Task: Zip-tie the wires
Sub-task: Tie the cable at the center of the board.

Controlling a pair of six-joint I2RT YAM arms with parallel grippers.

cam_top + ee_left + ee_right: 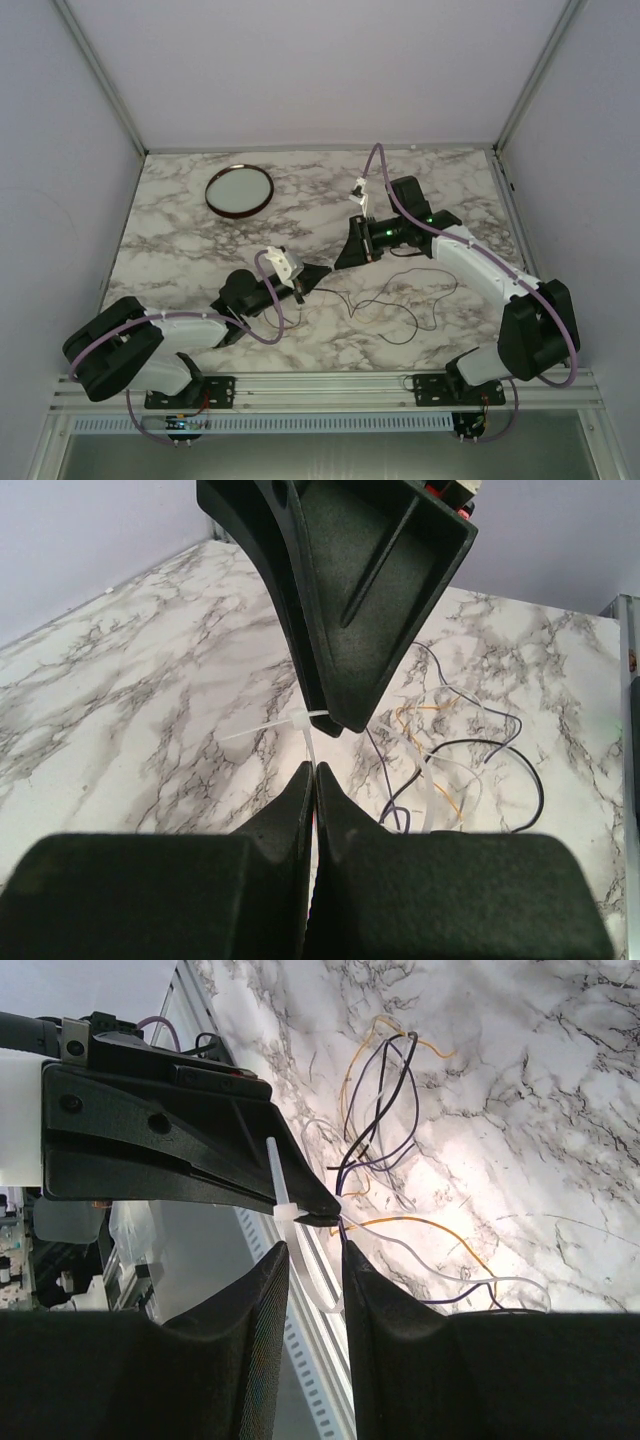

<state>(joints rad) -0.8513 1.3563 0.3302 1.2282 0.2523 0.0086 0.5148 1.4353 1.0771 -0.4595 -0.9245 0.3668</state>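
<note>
The left gripper [312,768] is clamped on the zip tie [311,742], and the right gripper [315,1250] stands parted around its tail. The wires [385,1110] gather just beside both tips, limp and hair-thin. The tie looks light, springy and slick, so it is probably best pinched on the tail near the head.

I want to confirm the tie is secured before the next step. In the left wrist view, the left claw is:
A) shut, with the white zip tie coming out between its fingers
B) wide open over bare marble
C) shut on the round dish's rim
A: the left claw has its fingers pressed together, and the zip tie rises from the seam between them.
</note>
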